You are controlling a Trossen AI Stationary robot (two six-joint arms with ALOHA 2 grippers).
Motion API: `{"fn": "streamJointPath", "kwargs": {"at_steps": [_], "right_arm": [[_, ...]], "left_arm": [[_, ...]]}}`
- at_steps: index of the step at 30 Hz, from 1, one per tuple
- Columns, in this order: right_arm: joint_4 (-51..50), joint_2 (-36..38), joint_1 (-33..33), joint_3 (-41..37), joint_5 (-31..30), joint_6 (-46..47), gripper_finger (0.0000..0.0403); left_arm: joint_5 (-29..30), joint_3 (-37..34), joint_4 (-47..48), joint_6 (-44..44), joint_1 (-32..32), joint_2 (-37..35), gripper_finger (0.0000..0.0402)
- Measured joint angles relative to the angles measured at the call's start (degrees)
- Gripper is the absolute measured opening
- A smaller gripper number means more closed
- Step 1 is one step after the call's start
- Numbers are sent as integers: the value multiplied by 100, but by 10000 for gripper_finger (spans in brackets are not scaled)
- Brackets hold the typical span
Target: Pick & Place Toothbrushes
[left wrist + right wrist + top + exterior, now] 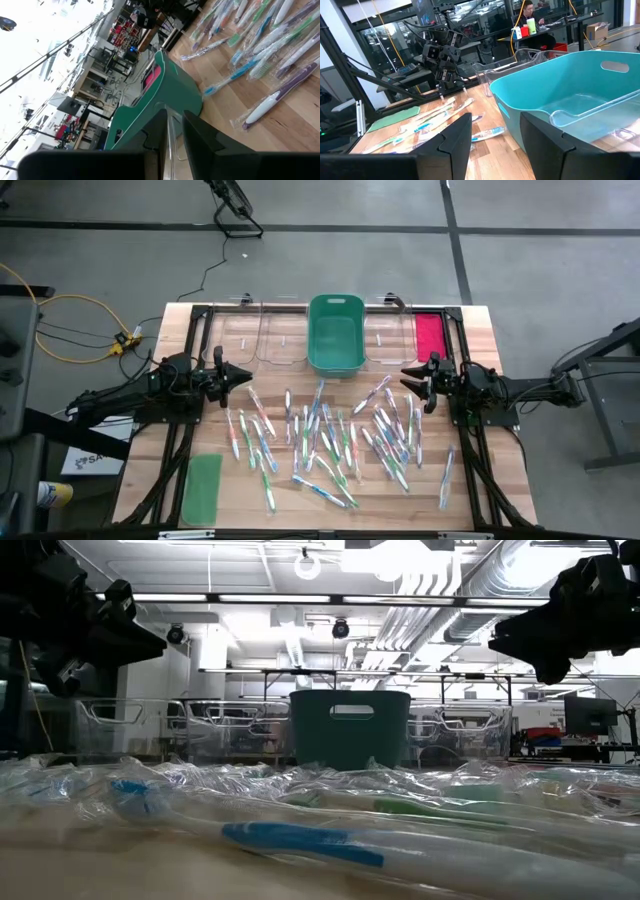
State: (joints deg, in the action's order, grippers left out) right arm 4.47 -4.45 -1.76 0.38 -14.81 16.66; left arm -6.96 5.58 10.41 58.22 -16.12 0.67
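Wooden table (480, 340) carries the toothbrushes (330, 435), which lie scattered in clear wrappers over its middle, between the 2 arms and in front of the bins. A green bin (335, 332) stands at the far middle edge, with 2 clear bins (275, 335) just beside it on the left and another clear bin (388, 332) on the right. A red-pink cloth (429, 333) lies flat at the far right, and a green cloth (202, 488) lies flat at the near left corner, apart from the brushes.

Left gripper (243, 375) hangs above the left part of the table, near the outer brushes; its fingers (197, 137) stand with a narrow gap and hold nothing. Right gripper (408, 375) hangs above the right part, near the green bin; its fingers (457, 135) are part open and hold nothing.
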Motion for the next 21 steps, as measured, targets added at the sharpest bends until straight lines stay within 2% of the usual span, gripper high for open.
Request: {"fn": "streamJointPath", "kwargs": {"at_steps": [12, 21], "right_arm": [[204, 0, 2, -1, 2, 65, 160], [437, 2, 0, 0, 43, 2450, 160]], "left_arm": [[-1, -1, 0, 1, 0, 0, 55], [0, -2, 0, 2, 0, 0, 55]]}}
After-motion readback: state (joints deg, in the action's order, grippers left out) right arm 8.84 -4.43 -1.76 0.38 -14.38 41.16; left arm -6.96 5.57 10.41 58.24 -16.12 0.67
